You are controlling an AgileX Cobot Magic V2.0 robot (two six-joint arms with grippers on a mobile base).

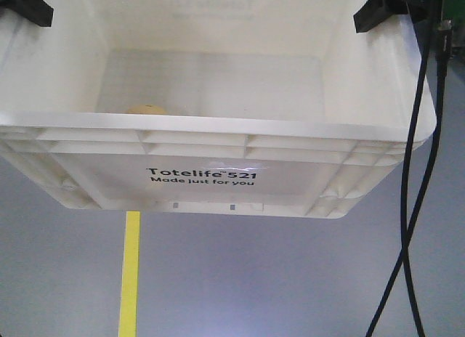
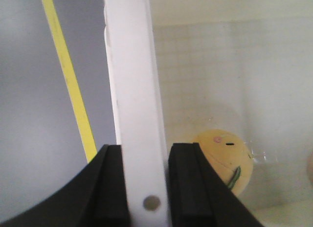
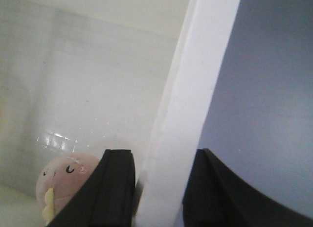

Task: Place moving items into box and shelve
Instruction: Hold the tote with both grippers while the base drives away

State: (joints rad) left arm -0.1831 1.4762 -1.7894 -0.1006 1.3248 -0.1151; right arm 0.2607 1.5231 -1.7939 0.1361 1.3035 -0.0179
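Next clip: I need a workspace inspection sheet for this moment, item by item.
Surface: grey floor with a yellow line; no table seen.
Job's things: white box, open-topped, printed Totelife 521; a yellow plush toy and a pink plush toy lie inside it.
Clutter: nothing seen.
Grippers: left gripper and right gripper each clamp a side rim of the box, one pad inside and one outside.
Cables: black cables hang past the box's right end, down toward the floor.
Surroundings: nothing seen beyond the floor.
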